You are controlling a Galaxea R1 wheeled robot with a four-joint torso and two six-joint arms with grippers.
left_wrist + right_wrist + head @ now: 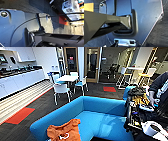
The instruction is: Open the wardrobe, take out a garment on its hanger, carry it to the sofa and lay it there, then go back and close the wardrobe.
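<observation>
Grippers: state cannot be determined; both wrist views present robot plate and bar with dark carpet behind, and no fingers can be made out.
Garment location: the orange shirt (pixel 64 131) lies spread on the left section of the blue sofa (pixel 100 114), touching the seat cushion, with a white mark visible near its lower edge.
Hanger: cannot be made out on the shirt in the head view.
Kitchen counter (pixel 17 80): runs along the far left wall, well apart from the sofa.
Red floor panel (pixel 20 115): set in the dark carpet to the left of the sofa.
Table (pixel 67 78) and white chairs (pixel 61 89): stand beyond the sofa back, apart from it.
Person (pixel 160 88): stands at the right edge with a control rig (pixel 140 107), one hand lowered to it.
Task progress, done: judged from the shirt resting on the sofa, the removal, carrying and laying steps appear complete.
Task progress, left: judged from the task sentence, the return to the wardrobe and the closing of its doors remain.
Head view contribution: supplies the whole room layout, the shirt, the sofa and the person.
Left wrist view contribution: supplies a thin black cable (pixel 37 18) arcing across the robot plate, plus carpet and an orange-red patch of floor (pixel 63 20).
Right wrist view contribution: supplies close robot hardware against carpet; no task item is identifiable there.
</observation>
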